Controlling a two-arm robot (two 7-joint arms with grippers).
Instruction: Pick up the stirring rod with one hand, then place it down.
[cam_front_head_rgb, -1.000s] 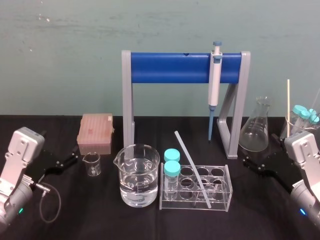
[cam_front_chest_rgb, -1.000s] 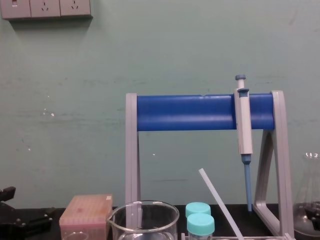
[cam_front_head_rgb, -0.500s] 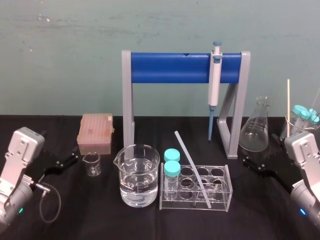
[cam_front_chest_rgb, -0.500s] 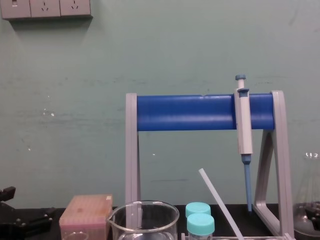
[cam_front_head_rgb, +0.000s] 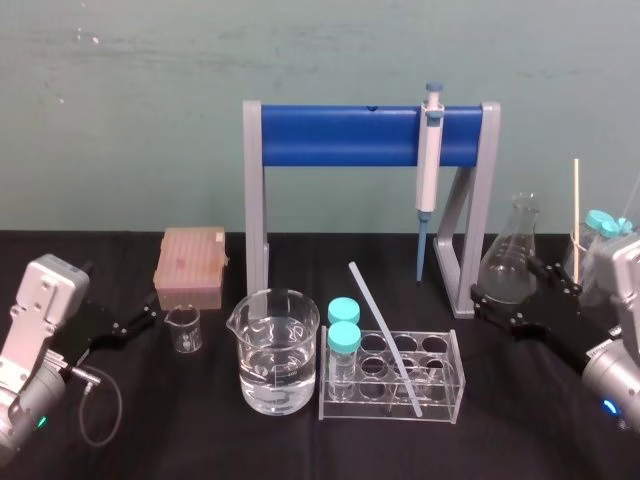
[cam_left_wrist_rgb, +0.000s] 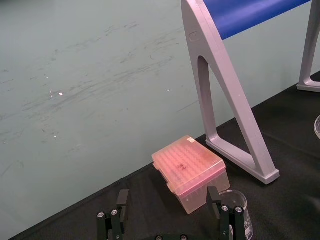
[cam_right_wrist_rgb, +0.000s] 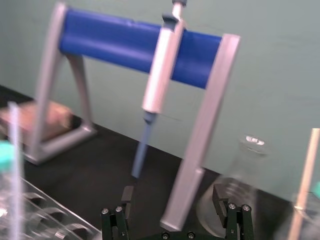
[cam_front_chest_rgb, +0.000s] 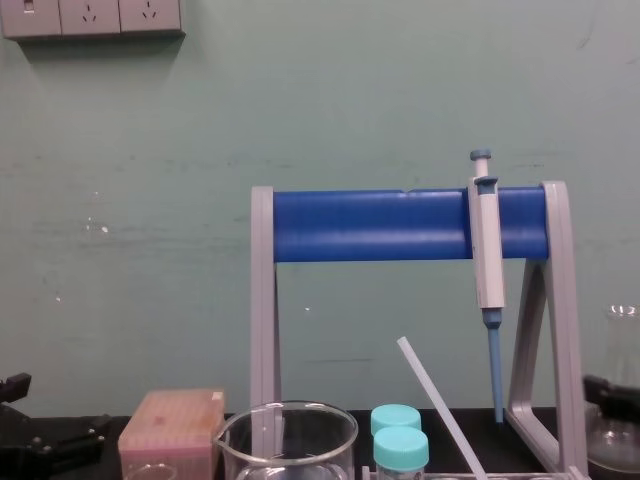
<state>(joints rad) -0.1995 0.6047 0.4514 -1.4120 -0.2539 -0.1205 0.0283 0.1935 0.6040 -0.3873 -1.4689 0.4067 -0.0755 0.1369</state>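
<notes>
Black and angular on its light grey block, the left gripper (cam_left_wrist_rgb: 168, 199) sits low at the far left of a matte black tabletop (cam_front_head_rgb: 200, 440), its jaws spread wide with nothing between them. Just beyond it stands a frosted pink tip box (cam_front_head_rgb: 192, 262), rectangular and lidded, with a small glass beaker (cam_front_head_rgb: 184, 328) in front. A large glass beaker (cam_front_head_rgb: 278, 350), round and part full of clear liquid, stands beside a clear plastic rack (cam_front_head_rgb: 445, 390). The stirring rod (cam_front_head_rgb: 385, 335), thin, straight and translucent white, leans in that rack with its top tilted toward the left, and neither gripper touches it. Behind, a grey-legged stand (cam_front_head_rgb: 255, 200) carries a smooth blue crossbar from which the grey-white pipette (cam_front_head_rgb: 429, 170) hangs tip down. At the right, the right gripper (cam_right_wrist_rgb: 173, 195) hovers before the conical glass flask (cam_front_head_rgb: 520, 215), jaws wide apart and empty.

Half a second ago the right gripper sat lower and farther right, beside the flask's base. It has since risen and swung leftward, while the left gripper and the rod are as they were.

On the table are two grippers, three beakers, two teal-capped tubes (cam_front_head_rgb: 344, 337) in the rack, one rod, one pipette, one flask, one tip box and one stand.
</notes>
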